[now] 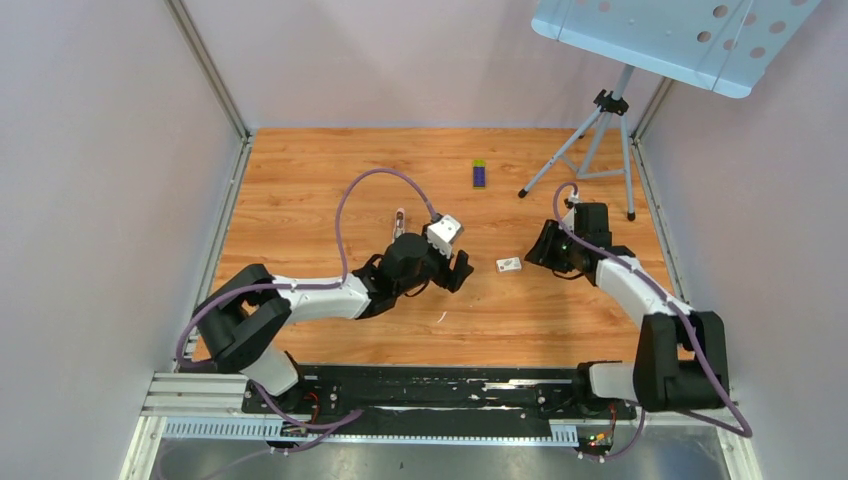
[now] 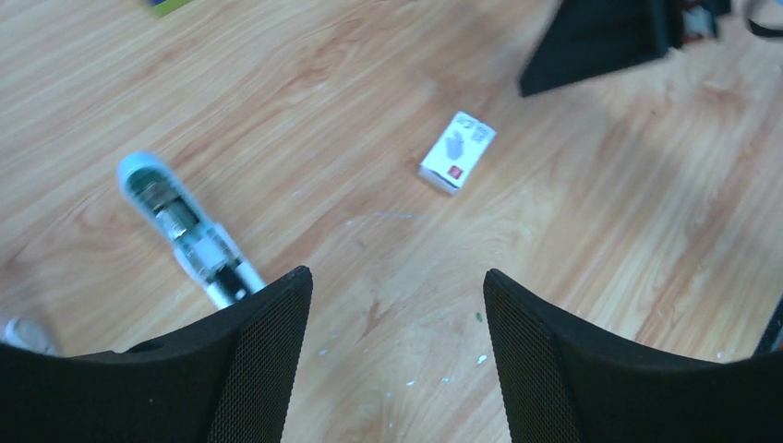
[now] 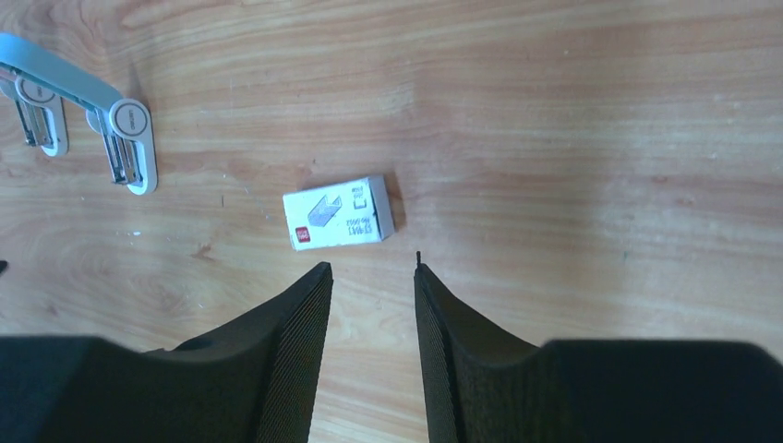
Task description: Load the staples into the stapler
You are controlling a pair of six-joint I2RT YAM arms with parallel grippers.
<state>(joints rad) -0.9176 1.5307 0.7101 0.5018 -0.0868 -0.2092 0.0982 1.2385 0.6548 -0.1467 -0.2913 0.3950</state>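
A wooden table (image 1: pixel 300 180) with orange-brown plank grain carries a pale blue-and-white stapler (image 1: pixel 400 222), lying swung open left of the middle. A small white box (image 1: pixel 509 265) with printed marks and a red patch lies flat near the middle, well apart from the stapler, and a little purple-and-green box (image 1: pixel 479 173) lies farther back. At the back right the grey legs of a tripod (image 1: pixel 610 104) stand on the wood, and a few white specks (image 2: pixel 480 359) dot the surface between the stapler and the white box.
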